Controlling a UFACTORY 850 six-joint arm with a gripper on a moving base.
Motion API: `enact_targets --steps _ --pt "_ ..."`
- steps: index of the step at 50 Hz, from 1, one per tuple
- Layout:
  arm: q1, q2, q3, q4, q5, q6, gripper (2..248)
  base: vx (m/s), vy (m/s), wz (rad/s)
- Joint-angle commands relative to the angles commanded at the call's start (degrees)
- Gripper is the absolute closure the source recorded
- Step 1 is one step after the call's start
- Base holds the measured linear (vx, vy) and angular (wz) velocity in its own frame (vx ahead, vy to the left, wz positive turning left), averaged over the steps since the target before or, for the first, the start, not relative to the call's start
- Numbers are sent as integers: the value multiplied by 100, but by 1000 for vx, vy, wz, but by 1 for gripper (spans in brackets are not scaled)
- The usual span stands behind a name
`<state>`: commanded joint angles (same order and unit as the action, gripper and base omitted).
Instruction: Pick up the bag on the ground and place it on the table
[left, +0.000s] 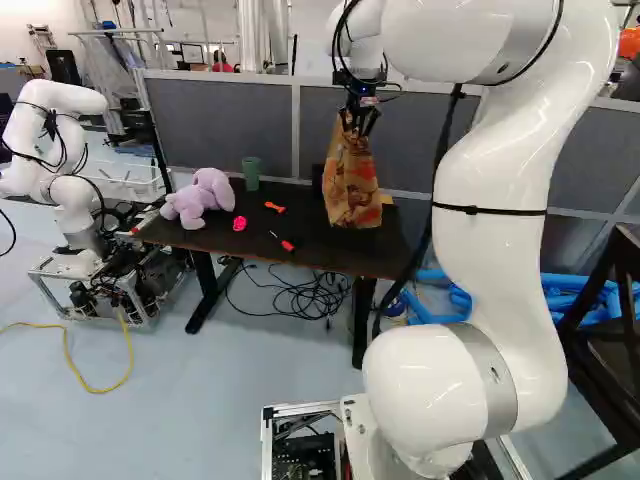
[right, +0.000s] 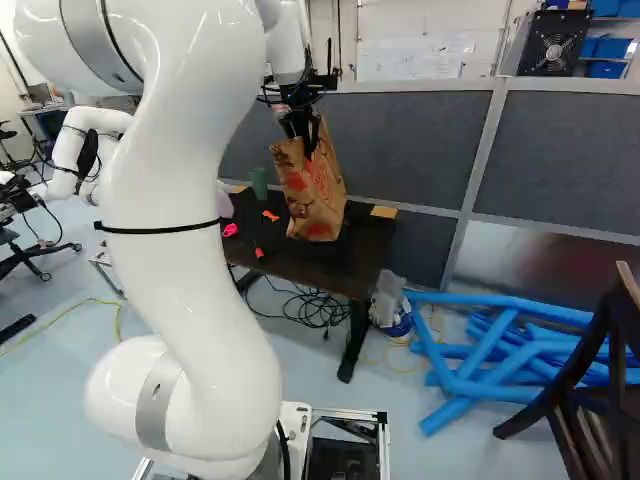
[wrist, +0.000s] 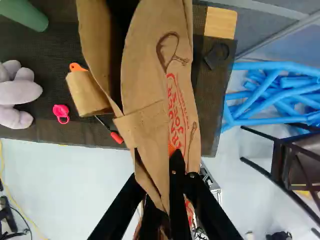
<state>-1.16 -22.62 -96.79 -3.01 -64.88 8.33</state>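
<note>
Grey partitions (left: 230, 125) line the back of the room, and in front of them stands your dark table (left: 320, 256), black cables (left: 312, 296) coiled on the floor beneath. And there's your brown paper bag (left: 352, 188), upright above the tabletop, hanging from your gripper (left: 359, 118)! You've got it pinched: in the wrist view your two fingers clamp the paper edge between them, the bag's body stretching out ahead. Whether its base touches the table, you can't tell from here. Over to the left base view: beside the bag stands a green cup (left: 251, 173), then a lilac plush toy (left: 200, 198), with a pink item (left: 239, 223) and a red-handled screwdriver (left: 287, 245) nearer you. Blue tubes (right: 500, 350) pile up on the floor beyond the table's end.
</note>
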Motion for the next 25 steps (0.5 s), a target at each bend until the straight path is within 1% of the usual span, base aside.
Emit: enact_targets --steps 17,25 --pt "9 -442 -588 0 0 -1021 227 0 0 0" --pt "9 -438 -583 0 0 -1515 227 0 0 0"
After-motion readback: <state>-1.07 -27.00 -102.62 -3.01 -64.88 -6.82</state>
